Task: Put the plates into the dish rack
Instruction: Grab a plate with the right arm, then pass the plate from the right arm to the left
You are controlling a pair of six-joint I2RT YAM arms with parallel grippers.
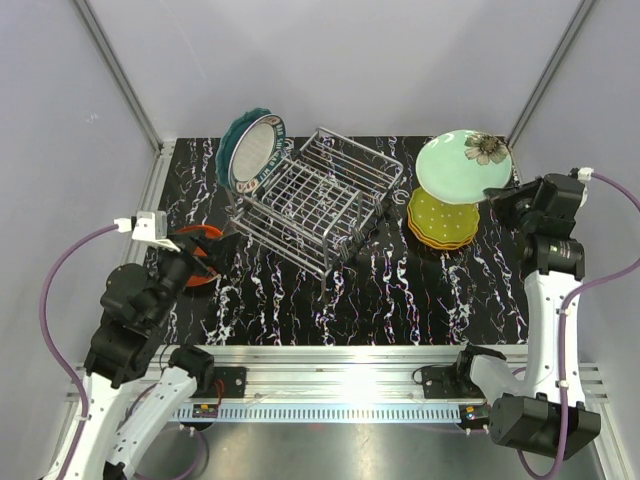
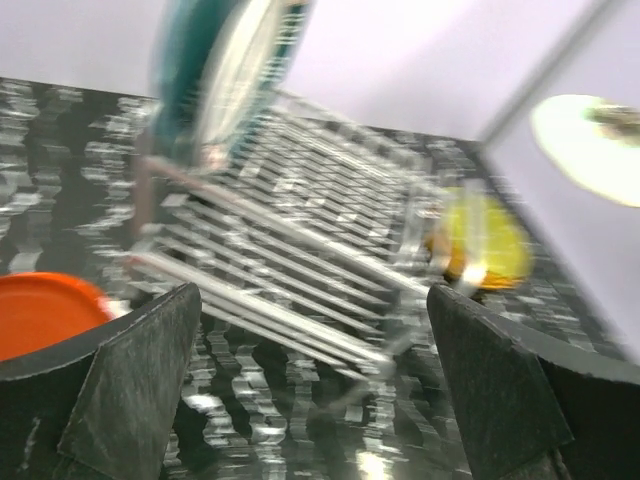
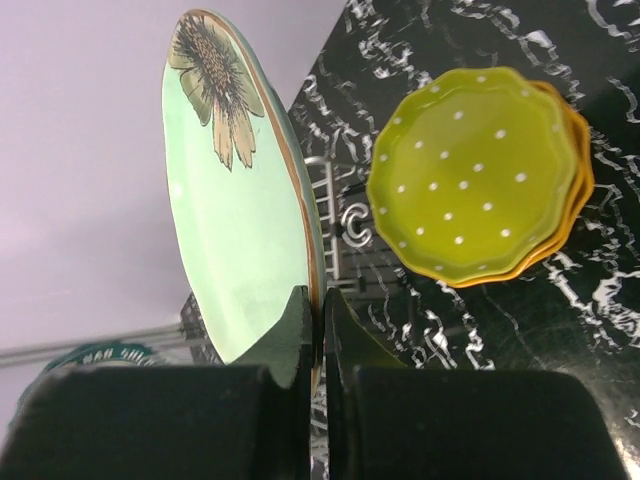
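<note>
- Black marbled table, closed in by pale walls, carries everything.
- Rack sits mid-table, skewed to the table's edges.
- Teal plate stands on edge at the rack's far-left end; I cannot tell whether it sits in a slot.
- Mint plate, with a flower print, hangs in the air right of the rack.
- Right gripper is clamped on the mint plate's rim.
- Dotted plate, yellow-green, lies on the table right of the rack, on top of orange plates.
- Red plate lies flat on the table left of the rack's near end.
- Left gripper hovers at the red plate, jaws wide apart and holding nothing.
</note>
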